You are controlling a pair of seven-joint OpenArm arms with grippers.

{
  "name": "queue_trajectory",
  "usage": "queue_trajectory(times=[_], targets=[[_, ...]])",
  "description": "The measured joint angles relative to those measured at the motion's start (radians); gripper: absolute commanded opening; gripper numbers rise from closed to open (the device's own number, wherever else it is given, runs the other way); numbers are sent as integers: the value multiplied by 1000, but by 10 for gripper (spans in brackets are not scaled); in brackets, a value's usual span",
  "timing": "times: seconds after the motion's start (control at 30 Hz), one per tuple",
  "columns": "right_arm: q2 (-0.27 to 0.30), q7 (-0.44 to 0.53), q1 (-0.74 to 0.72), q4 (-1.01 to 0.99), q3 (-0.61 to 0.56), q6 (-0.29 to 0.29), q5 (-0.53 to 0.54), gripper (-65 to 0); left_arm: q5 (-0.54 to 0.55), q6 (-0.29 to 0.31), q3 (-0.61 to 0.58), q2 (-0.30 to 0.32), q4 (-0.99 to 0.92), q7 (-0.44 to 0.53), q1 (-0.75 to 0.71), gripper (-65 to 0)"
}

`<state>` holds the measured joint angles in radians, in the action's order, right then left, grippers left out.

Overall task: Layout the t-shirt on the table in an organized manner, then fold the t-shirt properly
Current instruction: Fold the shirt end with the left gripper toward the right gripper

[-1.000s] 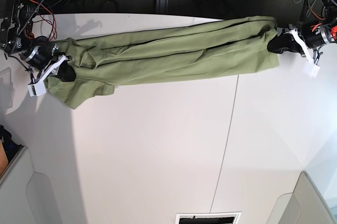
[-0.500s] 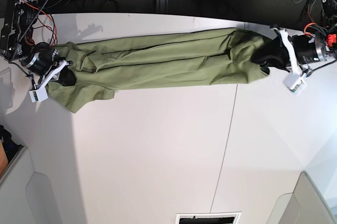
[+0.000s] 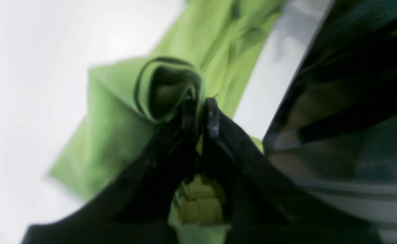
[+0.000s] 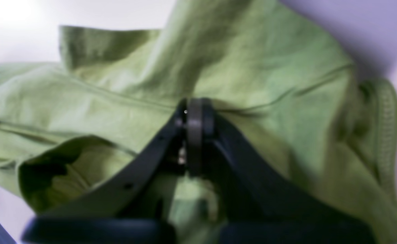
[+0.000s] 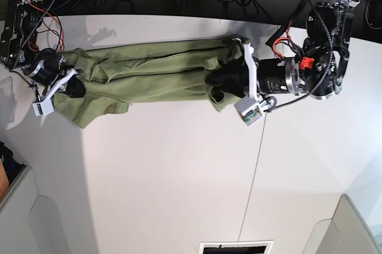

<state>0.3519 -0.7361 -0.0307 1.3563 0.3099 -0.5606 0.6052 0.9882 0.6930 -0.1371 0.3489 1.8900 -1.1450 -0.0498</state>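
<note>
Lying along the far side of the white table (image 5: 179, 176), the green t-shirt (image 5: 149, 72) is bunched into a long, wrinkly strip. In the base view it runs from 9 o'clock toward 3 o'clock. The left gripper (image 5: 222, 84) sits at the shirt's 3 o'clock end. Its jaws are pinched tight on a rolled fold of the cloth, as the left wrist view shows. The right gripper (image 5: 70, 85) sits at the shirt's 9 o'clock end. Its jaws are pressed together on the cloth too. A thin seam (image 5: 255, 164) runs down the table at about 5 o'clock from the shirt.
</note>
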Motion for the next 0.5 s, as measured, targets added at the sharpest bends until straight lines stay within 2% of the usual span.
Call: queue_trajectory(times=[0.1,0.27,0.4,0.5], targets=[[0,3,0,0,0,0,0,-650,-101,1,-62,-94,-107,15,48,-650],[0,3,0,0,0,0,0,-650,-140,-3,-96,-208,-308,28,147,-650],[0,2,0,0,0,0,4,-650,-147,-4,-95,-257,-428,24,203,-650],[0,2,0,0,0,0,3,-650,-140,-4,-93,-286,-446,26,214,-650]])
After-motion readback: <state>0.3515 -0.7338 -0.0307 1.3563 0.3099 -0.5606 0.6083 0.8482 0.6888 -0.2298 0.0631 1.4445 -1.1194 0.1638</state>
